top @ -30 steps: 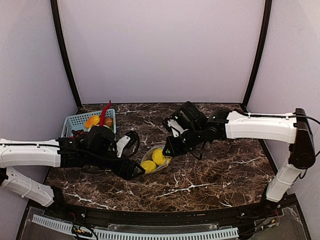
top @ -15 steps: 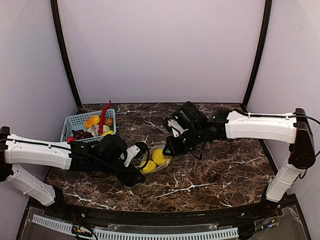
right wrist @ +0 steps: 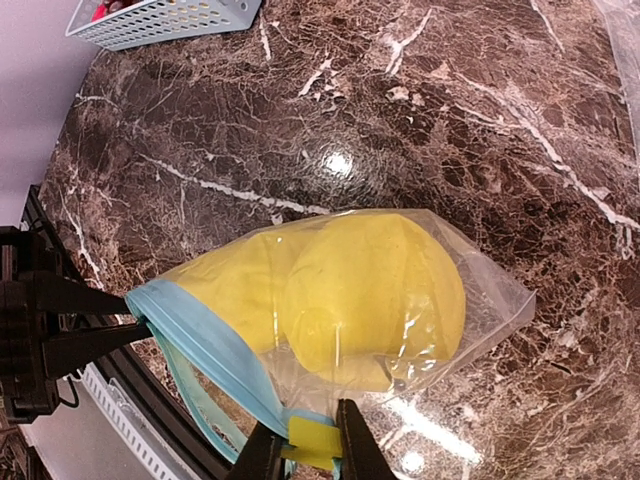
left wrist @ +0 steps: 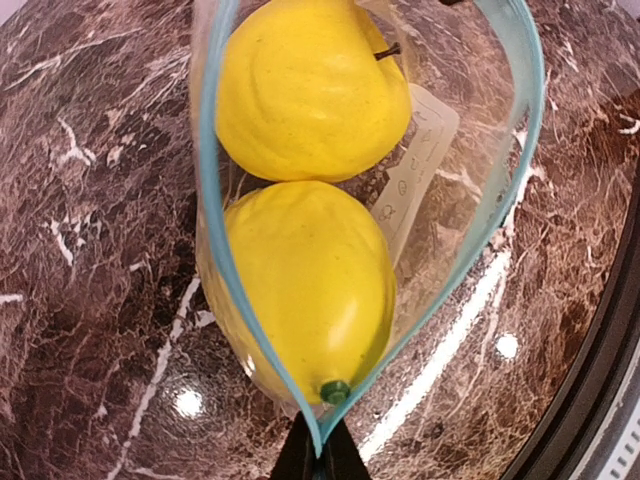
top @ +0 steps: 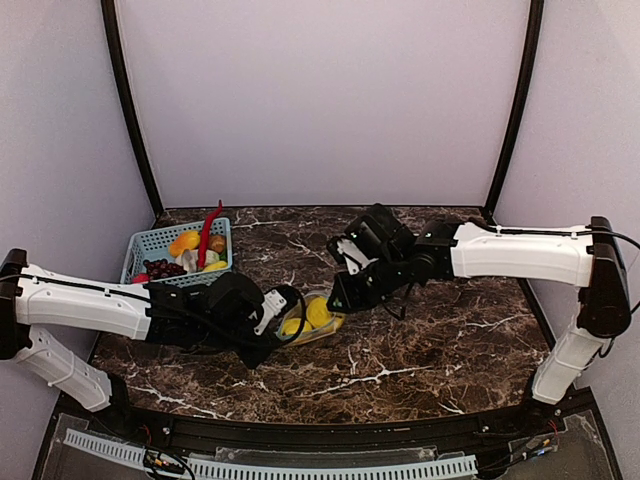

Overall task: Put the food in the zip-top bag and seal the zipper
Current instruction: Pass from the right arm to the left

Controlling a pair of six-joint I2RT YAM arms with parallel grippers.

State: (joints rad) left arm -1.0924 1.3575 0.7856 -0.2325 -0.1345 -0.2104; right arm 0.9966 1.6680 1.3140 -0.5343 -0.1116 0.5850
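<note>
You have a round yellow apple and a yellow lemon lying one behind the other inside the small clear plastic zip-top bag (left wrist: 445,235), which rests on the dark marble bench (top: 430,350) between the arms. Its narrow teal zipper strip (left wrist: 208,200) gapes in a wide loop. Your left gripper (left wrist: 320,458) is pinching one end of that strip, and your right gripper (right wrist: 300,450) is pinching the other end.

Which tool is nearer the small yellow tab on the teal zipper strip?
Right. The right tool is shut on the small yellow tab itself; the left tool pinches the teal zipper strip at its opposite end.
</note>
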